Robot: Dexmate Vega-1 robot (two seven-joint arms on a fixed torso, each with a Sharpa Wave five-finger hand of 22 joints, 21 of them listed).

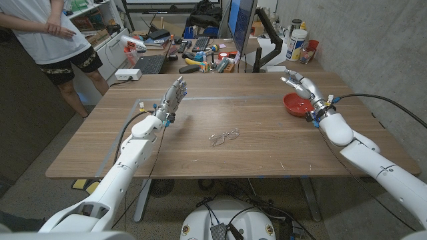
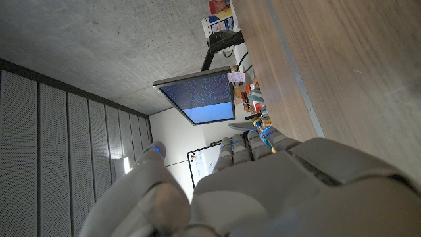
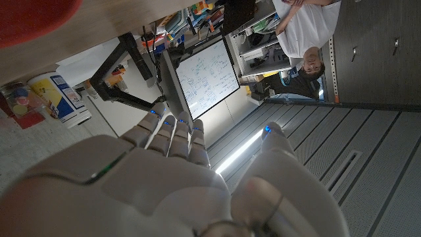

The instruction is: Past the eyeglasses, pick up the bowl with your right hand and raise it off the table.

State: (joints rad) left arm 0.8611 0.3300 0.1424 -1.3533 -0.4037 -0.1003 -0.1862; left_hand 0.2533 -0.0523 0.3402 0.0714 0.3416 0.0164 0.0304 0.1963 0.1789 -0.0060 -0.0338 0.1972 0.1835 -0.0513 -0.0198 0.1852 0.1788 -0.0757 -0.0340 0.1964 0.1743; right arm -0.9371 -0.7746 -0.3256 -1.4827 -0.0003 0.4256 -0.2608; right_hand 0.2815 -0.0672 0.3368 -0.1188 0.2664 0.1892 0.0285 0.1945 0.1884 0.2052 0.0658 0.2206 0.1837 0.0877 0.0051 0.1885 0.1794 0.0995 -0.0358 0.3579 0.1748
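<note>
Beyond the eyeglasses (image 1: 224,137), toward the counter's (image 1: 200,157) right side, the red bowl (image 1: 293,105) sits on the wood. The right hand (image 1: 301,87) hovers just beside it, fingers spread, holding nothing. The left hand (image 1: 171,100) stands well apart, fingers extended, empty.

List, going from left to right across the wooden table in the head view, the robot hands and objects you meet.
left hand → eyeglasses → bowl, with the right hand over it.
</note>
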